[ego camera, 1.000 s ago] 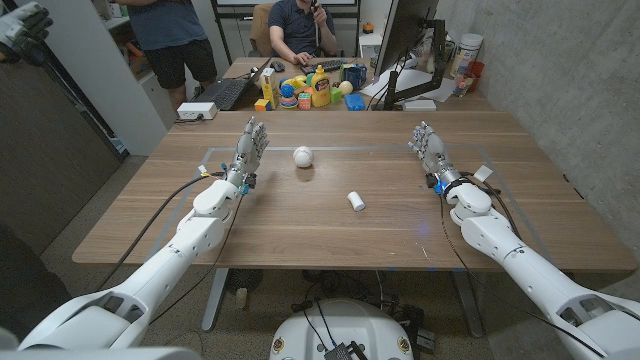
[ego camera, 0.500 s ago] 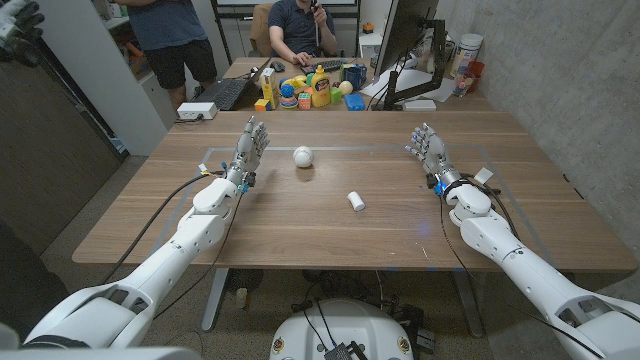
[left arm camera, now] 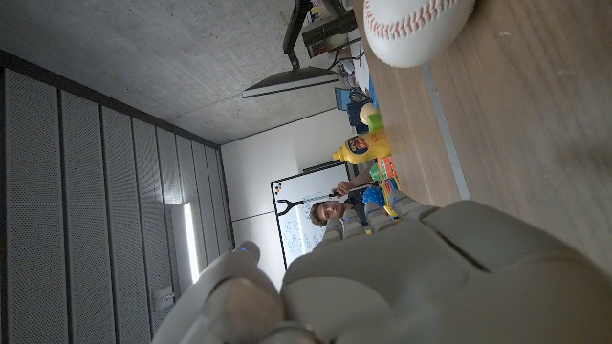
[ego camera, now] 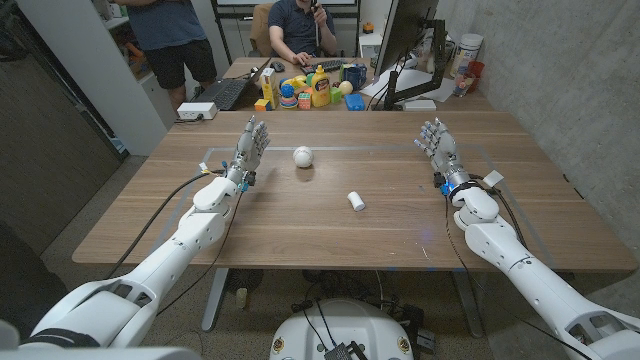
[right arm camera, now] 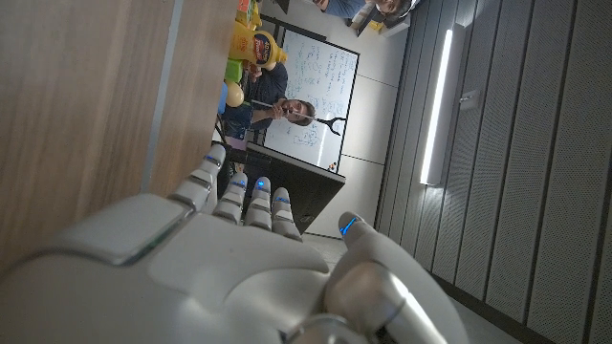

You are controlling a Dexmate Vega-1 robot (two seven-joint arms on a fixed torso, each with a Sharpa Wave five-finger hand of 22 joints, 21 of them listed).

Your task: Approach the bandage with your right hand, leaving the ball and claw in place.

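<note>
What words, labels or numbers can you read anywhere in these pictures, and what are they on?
None can be read.
Yellow plastic bottle behind the wooden table: label too small.
Whiteboard in the right wrist view: handwriting blurred.
White baseball and white bandage roll: no visible print.

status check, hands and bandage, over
Right hand open, away from the bandage. Left hand open, beside the ball. Path clear.
</note>
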